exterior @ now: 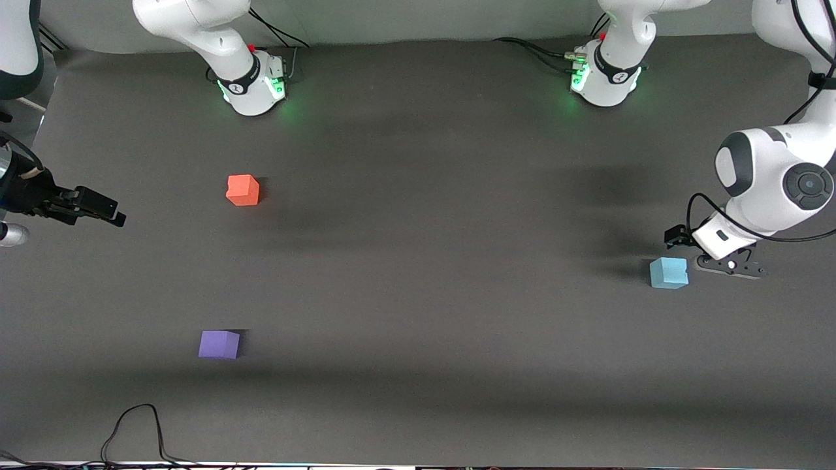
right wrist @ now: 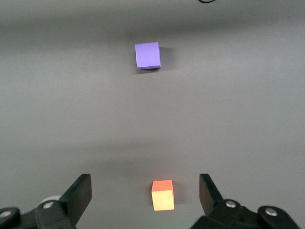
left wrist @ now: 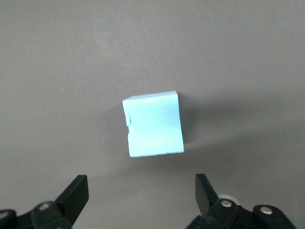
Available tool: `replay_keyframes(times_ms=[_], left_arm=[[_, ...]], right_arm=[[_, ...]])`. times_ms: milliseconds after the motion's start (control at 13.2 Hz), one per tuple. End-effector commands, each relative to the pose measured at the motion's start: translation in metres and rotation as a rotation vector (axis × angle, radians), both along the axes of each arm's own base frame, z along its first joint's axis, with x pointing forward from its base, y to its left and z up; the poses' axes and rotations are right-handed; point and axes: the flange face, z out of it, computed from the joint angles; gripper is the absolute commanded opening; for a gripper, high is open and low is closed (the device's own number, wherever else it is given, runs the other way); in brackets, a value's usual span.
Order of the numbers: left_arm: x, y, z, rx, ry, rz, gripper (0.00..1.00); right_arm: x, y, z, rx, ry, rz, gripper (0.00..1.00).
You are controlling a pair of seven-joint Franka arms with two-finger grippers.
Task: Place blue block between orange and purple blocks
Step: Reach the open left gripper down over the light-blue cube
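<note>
Sky-blue matte cube (exterior: 669, 272) sits near the left arm's table edge, just beside my open left gripper (exterior: 728, 266). My right gripper (exterior: 98, 209) waits open by the right arm's edge.

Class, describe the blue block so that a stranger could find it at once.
Look to the left arm's end of the dark table, just beside the left gripper with its open jaws. The blue block sits there alone, a pale sky-blue cube, unlike the orange block and purple block.

White arms w/ black joints, green base lights, black pincer fingers (left wrist: 76, 195).
</note>
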Motion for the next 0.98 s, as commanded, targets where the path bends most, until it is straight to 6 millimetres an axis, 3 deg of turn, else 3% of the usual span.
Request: replay_keyframes(times_ms=[0, 76, 680, 831, 907], left_arm=[[0.008, 0.001, -0.025, -0.01, -0.027, -0.003, 1.0], [0.013, 0.0, -0.033, -0.01, -0.035, -0.005, 1.0], [0.022, -0.006, -0.065, -0.058, -0.044, 0.067, 0.99], [0.023, -0.006, -0.065, -0.061, -0.046, 0.072, 0.57], [0.024, -0.004, -0.064, -0.061, -0.047, 0.077, 0.47]], right_arm=[[0.002, 0.001, -0.006, 0.009, 0.033, 0.019, 1.0], [0.01, 0.008, -0.024, -0.002, 0.073, 0.027, 1.0], [0.013, 0.008, -0.023, -0.005, 0.049, 0.026, 1.0], [0.015, 0.008, -0.024, -0.008, 0.042, 0.019, 1.0], [0.015, 0.006, -0.023, -0.01, 0.039, 0.016, 1.0]])
